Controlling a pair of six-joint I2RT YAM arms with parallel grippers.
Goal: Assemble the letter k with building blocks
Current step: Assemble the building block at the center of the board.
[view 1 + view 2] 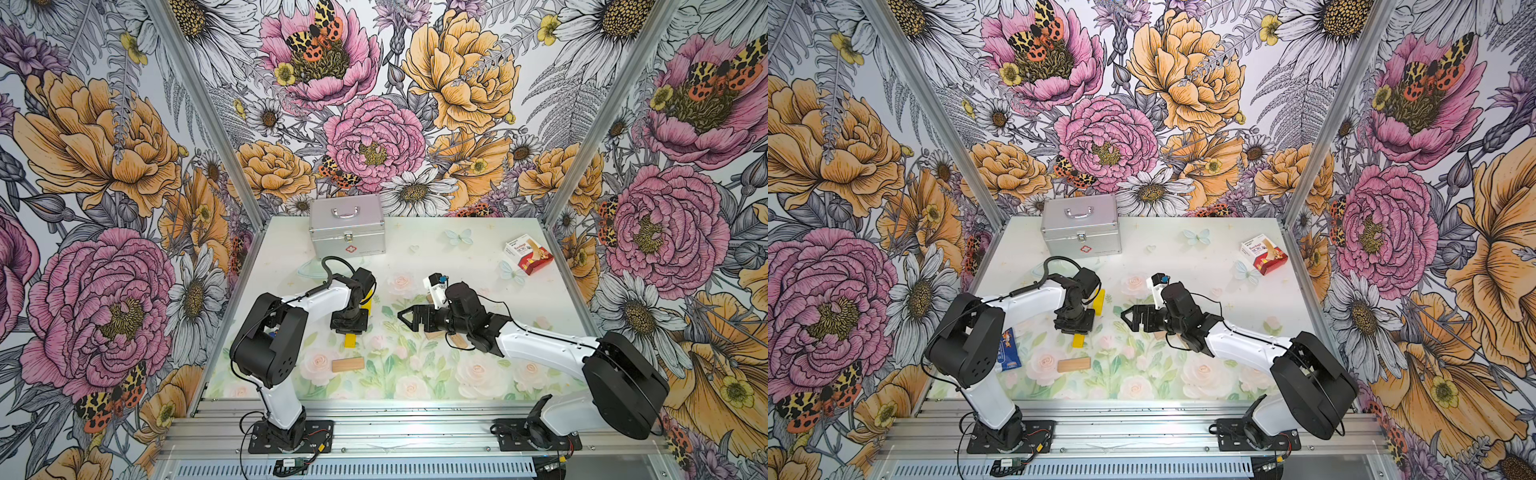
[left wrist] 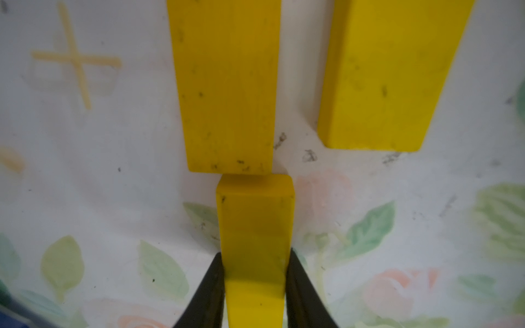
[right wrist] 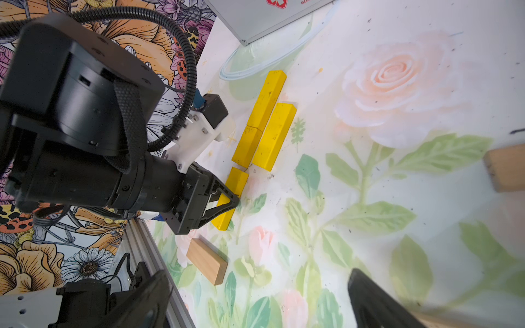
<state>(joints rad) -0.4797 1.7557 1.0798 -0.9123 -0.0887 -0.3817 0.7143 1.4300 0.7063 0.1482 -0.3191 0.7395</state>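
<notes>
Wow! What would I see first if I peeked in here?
The giant flowers painted on the walls all around the table jump out first. Next come the bright yellow blocks near the middle of the table, where the left gripper pinches one yellow block, lined up with the end of another. A shiny silver case sits at the back.

Your left arm reaches out in front of the silver case (image 1: 347,226), wrist bent down, left gripper (image 2: 254,255) clamped on a yellow block (image 2: 255,227). Your right gripper (image 1: 409,318), to the case's right, stretches level, jaws wide, apparently rolled sideways.
</notes>
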